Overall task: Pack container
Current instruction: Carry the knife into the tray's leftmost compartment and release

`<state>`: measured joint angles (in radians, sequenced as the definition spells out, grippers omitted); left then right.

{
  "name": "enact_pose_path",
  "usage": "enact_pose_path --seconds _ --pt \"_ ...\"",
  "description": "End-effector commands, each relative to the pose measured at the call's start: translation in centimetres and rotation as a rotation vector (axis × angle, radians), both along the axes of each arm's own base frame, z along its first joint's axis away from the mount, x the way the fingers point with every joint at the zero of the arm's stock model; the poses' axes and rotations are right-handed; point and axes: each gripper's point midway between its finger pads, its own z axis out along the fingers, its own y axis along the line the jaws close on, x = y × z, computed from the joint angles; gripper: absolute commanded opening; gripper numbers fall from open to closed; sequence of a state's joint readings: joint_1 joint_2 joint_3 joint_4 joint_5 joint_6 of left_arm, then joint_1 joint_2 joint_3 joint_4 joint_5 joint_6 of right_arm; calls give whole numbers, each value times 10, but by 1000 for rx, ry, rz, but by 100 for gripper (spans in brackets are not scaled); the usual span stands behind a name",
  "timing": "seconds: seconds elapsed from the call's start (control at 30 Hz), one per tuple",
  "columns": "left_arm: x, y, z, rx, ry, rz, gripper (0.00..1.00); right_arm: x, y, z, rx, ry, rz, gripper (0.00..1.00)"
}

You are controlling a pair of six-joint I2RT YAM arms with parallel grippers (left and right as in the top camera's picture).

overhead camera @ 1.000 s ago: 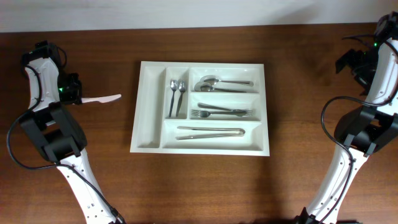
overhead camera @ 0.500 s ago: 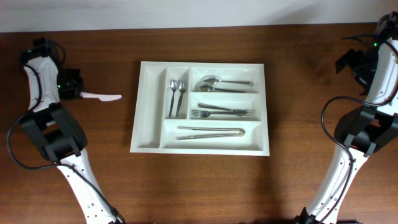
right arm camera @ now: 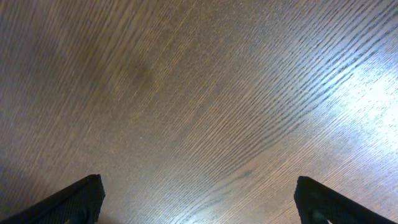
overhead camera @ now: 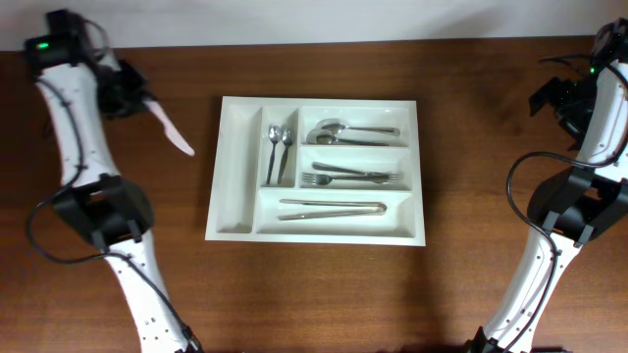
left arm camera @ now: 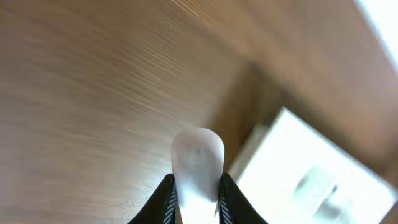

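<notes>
The white five-compartment container [overhead camera: 238, 167] lies mid-table; a blurred corner of it shows in the left wrist view [left arm camera: 311, 168]. Its far-left narrow compartment is bare. The other narrow one holds two small spoons [overhead camera: 280, 147]. The wide ones hold spoons [overhead camera: 343, 130], forks [overhead camera: 353, 176] and knives [overhead camera: 334, 208]. My left gripper [overhead camera: 132, 98] is shut on a white plastic utensil [overhead camera: 169, 129] and holds it above the table, left of the container's far corner. The utensil's rounded tip sticks out between the fingers [left arm camera: 198, 155]. My right gripper [right arm camera: 199, 199] is open and empty at the far right [overhead camera: 554, 93].
The brown wooden table [overhead camera: 314, 284] runs to a pale wall along the far edge. Both arm bases stand at the near left [overhead camera: 93, 211] and near right [overhead camera: 574, 211]. Under the right gripper only bare wood shows.
My left arm has swung up and toward the far edge, carrying the white utensil, which now points diagonally toward the container. The right arm has not moved.
</notes>
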<state>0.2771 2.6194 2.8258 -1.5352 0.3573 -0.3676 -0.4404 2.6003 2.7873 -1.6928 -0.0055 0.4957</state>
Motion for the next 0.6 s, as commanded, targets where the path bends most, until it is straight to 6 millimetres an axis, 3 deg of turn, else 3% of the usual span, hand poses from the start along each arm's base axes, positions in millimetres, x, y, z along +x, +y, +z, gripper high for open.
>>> enact_pose_path --seconds 0.0,0.07,0.3,0.37,0.47,0.57 --pt "-1 -76 4 56 -90 -455 2 2 0 17 -17 -40 4 99" --pt "-7 -105 2 81 -87 -586 2 2 0 17 -17 -40 4 99" --pt "-29 -156 -12 383 57 -772 2 2 0 17 -17 -40 4 99" --pt "-31 -171 -12 388 54 -802 2 2 0 17 -17 -40 4 99" --pt "-36 -183 -14 386 61 -823 2 2 0 17 -17 -40 4 99" --pt "-37 -182 -16 382 74 -815 2 2 0 17 -17 -40 4 99"
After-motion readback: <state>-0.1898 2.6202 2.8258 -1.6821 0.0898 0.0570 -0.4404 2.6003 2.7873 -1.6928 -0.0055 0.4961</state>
